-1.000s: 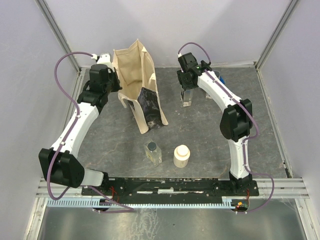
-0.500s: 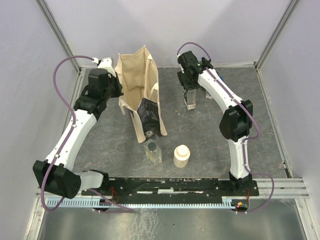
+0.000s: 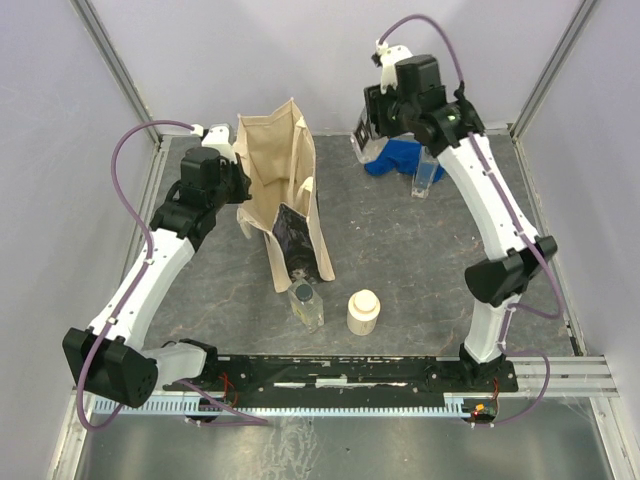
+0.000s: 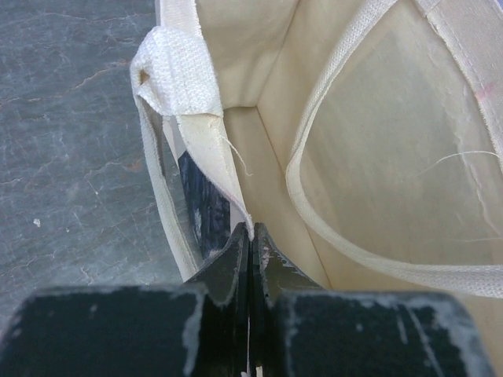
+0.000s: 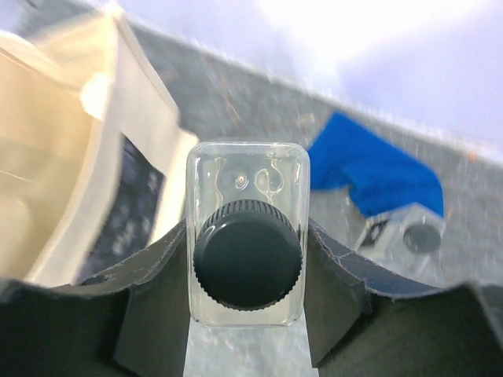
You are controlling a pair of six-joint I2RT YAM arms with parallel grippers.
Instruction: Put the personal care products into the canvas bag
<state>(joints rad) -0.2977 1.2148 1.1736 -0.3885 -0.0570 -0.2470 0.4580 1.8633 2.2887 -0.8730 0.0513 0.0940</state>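
2 arms' jaws clamped: left on canvas bag [image 3: 265,165] rim, right on clear bottle [image 5: 247,236].

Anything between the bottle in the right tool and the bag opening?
Nothing visible. The right tool holds the bottle raised, right of the canvas bag; the left tool pinches its rim, mouth open.

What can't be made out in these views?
Canvas bag floor: top view, its own walls hide it; contents unknown.
Held bottle fill level: right wrist view looks straight onto its cap.
Far bottle by the blue cloth: right wrist view, blurred.
Black patch print: top view, too small.
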